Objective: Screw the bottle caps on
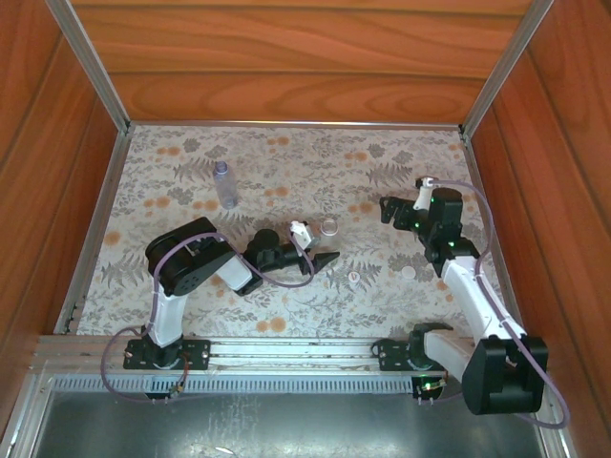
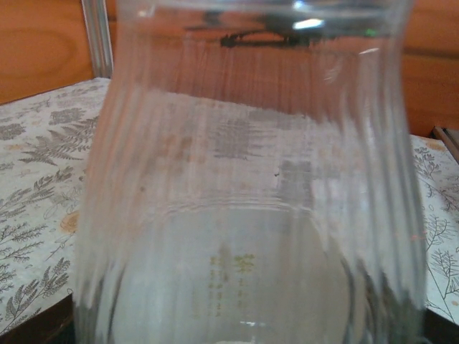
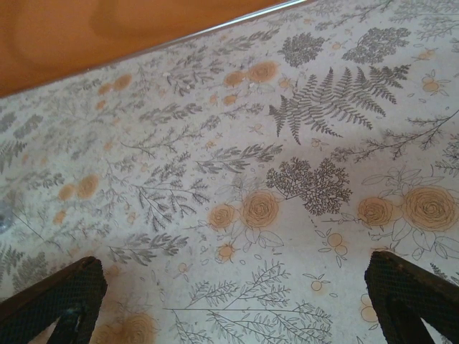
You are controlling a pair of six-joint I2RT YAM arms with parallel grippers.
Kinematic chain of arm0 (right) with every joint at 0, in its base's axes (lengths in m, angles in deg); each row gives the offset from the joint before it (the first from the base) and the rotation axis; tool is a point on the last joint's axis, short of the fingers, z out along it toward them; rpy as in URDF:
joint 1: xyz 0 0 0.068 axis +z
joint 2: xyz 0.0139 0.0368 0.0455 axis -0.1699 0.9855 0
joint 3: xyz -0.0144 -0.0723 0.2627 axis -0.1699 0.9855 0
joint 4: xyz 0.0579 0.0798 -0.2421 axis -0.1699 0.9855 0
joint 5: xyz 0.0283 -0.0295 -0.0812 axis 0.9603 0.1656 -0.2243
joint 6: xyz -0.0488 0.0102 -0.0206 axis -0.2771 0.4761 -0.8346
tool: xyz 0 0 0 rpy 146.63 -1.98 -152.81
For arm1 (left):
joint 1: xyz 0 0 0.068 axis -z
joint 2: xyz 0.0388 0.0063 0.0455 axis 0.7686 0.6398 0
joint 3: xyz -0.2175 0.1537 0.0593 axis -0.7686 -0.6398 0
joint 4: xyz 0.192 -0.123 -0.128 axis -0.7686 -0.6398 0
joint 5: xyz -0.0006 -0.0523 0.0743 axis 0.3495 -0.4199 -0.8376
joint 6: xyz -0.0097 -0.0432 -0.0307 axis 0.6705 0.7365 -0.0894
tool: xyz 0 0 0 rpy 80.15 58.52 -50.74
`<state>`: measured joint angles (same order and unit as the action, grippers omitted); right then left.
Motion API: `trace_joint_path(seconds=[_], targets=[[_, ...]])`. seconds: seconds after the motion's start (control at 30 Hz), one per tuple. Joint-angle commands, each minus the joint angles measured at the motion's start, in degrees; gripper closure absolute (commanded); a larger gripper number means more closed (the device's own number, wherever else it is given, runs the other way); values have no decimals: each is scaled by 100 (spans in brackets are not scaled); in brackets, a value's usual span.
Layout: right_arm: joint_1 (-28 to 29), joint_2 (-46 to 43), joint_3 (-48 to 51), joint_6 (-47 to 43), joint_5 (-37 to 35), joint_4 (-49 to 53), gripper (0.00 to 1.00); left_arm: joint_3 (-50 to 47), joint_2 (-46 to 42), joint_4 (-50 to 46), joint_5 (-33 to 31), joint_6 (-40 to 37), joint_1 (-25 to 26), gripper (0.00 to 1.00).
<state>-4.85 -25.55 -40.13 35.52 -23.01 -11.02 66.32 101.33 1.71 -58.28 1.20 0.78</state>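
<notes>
The left gripper [image 1: 323,256] has its jaws flanking the clear labelled bottle [image 2: 229,215], clamped or not cannot be told, and the right gripper [image 3: 233,276] hangs wide open and empty, so the white cap [image 1: 354,278] or the paler cap [image 1: 409,272], loose on the floral table [image 1: 286,162], could skid from an off-centre pinch.

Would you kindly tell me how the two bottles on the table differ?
The lilac bottle is tinted and unlabelled; the clear bottle shows yellow-green print. The lilac bottle stands alone toward the far left; the clear bottle sits right at the left claw. Both stand upright.
</notes>
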Motion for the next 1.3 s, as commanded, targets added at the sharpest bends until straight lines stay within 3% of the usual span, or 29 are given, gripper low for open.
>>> trace_joint_path(seconds=[0.0,0.1,0.3,0.4,0.6,0.8,0.97,1.27], targets=[[51,-473,132,596,-125,253,0,-22,76,209,97,-4,38,31],[52,-789,442,767,8,313,0,71,171,209,227,-43,19,32],[52,-895,39,1387,-1361,2897,0,354,460,211,577,-92,-102,33],[50,-800,-35,1656,-1620,3590,1,463,545,207,768,-75,-206,33],[52,-519,340,1740,-1613,3477,4,518,608,206,845,-65,-242,33],[52,490,286,1769,-1372,3202,17,483,593,206,854,-65,-241,33],[52,1214,170,2230,-1675,3262,27,466,582,206,853,-75,-247,33],[52,1513,254,2394,-1759,2919,43,456,582,208,845,-82,-245,33]])
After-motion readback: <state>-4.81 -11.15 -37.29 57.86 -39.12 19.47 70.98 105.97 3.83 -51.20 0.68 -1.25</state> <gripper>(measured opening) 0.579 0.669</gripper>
